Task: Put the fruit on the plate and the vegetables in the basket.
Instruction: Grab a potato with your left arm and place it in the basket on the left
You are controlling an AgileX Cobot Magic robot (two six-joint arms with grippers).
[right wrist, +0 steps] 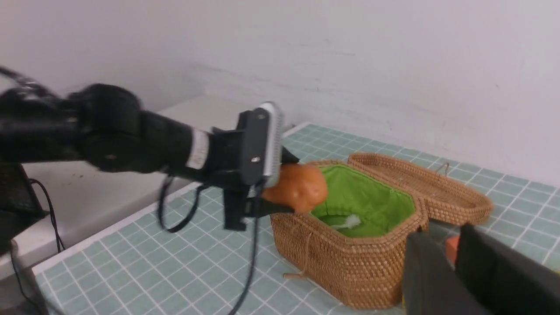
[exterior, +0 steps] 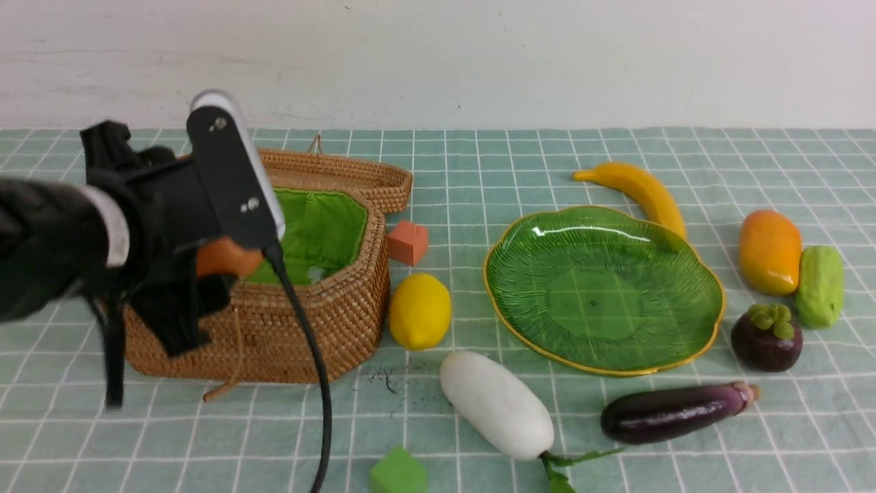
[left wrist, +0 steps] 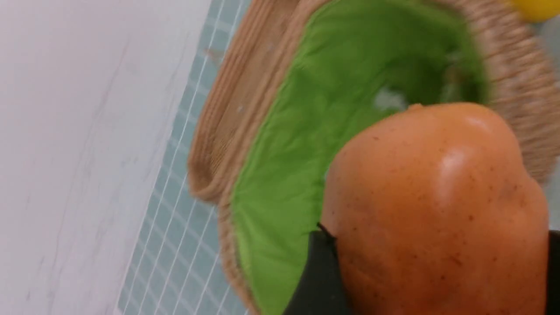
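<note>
Fruits (exterior: 419, 310) four, vegetables (exterior: 496, 404) four (potato (left wrist: 437, 210) in left hand (exterior: 217, 268), right hand (right wrist: 453, 258) narrow), one plate (exterior: 684, 253), one basket (exterior: 328, 322)

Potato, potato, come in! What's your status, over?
Left gripper shut on potato, at edge of basket. Right gripper slightly open, empty. Nothing blocking it.

Tablecloth (exterior: 479, 157) bears basket (exterior: 342, 322), plate (exterior: 602, 287), lemon (exterior: 419, 310), banana (exterior: 636, 188), mango (exterior: 769, 251), mangosteen (exterior: 766, 339), gourd (exterior: 819, 285), eggplant (exterior: 674, 413), radish (exterior: 496, 404); orange cube (exterior: 408, 242), green cube (exterior: 397, 472)

place: lab bench | cues: bare white wall (exterior: 479, 61), checked tablecloth (exterior: 479, 157), robot arm (exterior: 48, 239)
</note>
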